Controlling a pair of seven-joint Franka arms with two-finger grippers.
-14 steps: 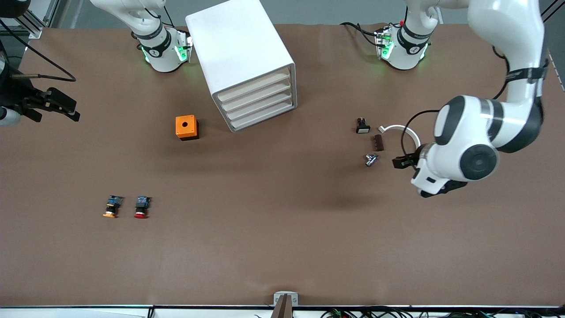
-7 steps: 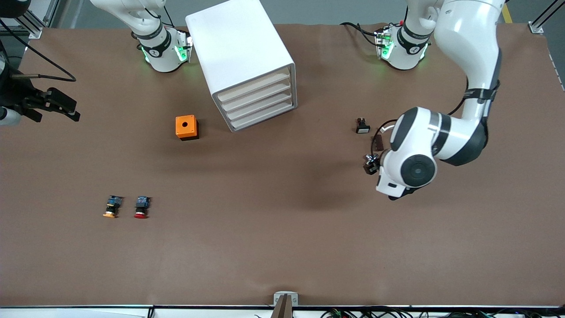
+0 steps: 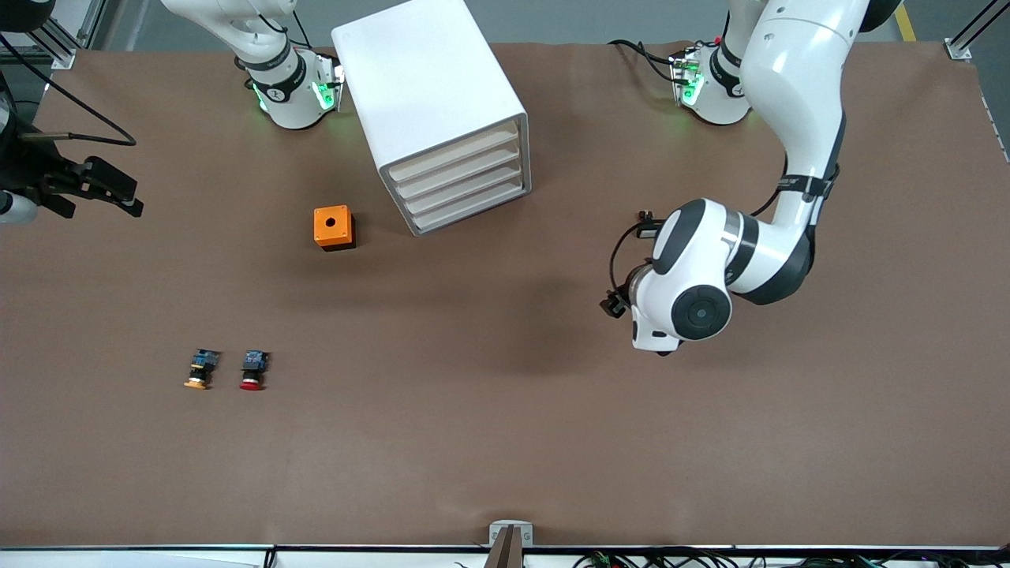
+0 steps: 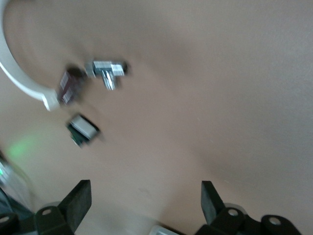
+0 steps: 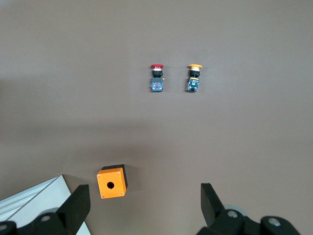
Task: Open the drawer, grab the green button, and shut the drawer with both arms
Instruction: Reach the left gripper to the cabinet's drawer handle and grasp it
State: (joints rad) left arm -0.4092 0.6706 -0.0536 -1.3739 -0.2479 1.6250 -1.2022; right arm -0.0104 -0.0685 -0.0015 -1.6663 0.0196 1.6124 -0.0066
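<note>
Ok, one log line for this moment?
drawers: all shut | green button: not visible | left tool: open, over bare table | right tool: open, waiting high at the table's edge

An orange box with a hole is seen on the brown worktop. Nearer the front camera, a yellow-capped button and a red-capped button are laid side by side. A white ring piece, a dark block, a metal part and a white-faced switch are grouped closely.
</note>
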